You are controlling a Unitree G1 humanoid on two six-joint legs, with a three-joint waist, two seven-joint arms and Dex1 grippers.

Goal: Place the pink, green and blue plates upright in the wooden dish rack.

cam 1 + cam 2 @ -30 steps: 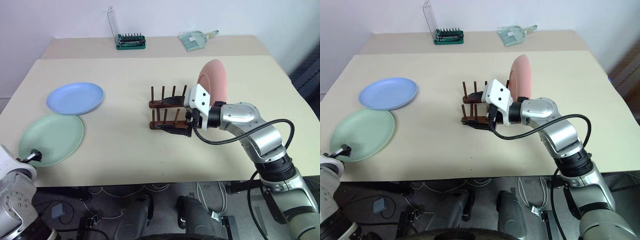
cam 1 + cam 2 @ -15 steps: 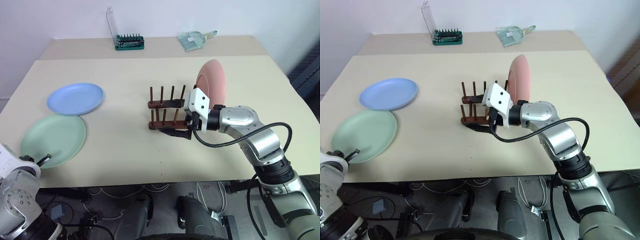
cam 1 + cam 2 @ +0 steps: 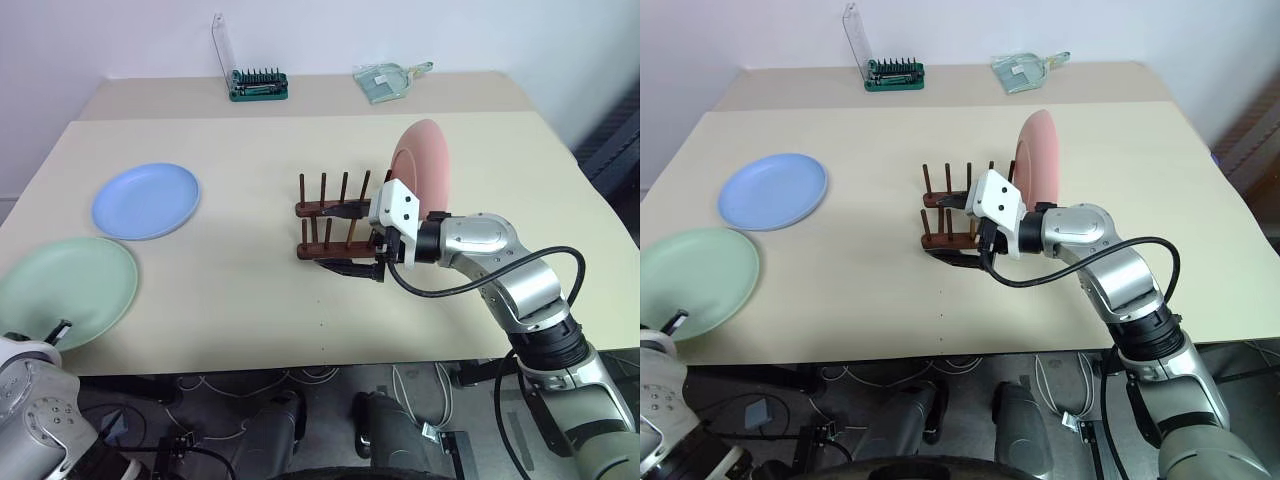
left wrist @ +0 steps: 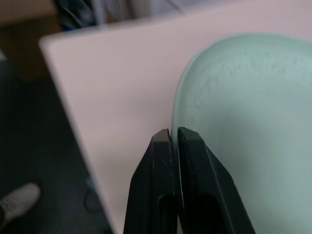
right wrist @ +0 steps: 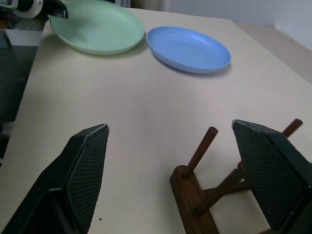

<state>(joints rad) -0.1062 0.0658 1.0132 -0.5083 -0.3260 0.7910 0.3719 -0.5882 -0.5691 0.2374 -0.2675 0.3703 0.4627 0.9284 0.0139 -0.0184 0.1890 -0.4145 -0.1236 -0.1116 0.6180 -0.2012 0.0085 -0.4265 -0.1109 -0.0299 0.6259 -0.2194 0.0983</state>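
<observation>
The pale green plate (image 3: 65, 290) lies flat near the table's front left corner. My left gripper (image 4: 174, 132) is shut on its near rim, also seen from above as the left gripper (image 3: 60, 330). The light blue plate (image 3: 146, 200) lies flat behind it, apart from it. The pink plate (image 3: 425, 170) stands upright at the right end of the wooden dish rack (image 3: 325, 215). My right gripper (image 3: 338, 238) is open, its fingers (image 5: 85, 165) spread on either side of the rack's pegs (image 5: 197, 156) and holding nothing.
A green-based clear tool case (image 3: 258, 83) and a clear packet (image 3: 390, 78) sit at the table's far edge. The table's left edge (image 4: 63, 97) runs close beside the green plate, with a drop to the floor beyond it.
The left gripper shut on the green plate's rim and pulled the plate left, away from the blue plate. The right arm and pink plate stayed put.
</observation>
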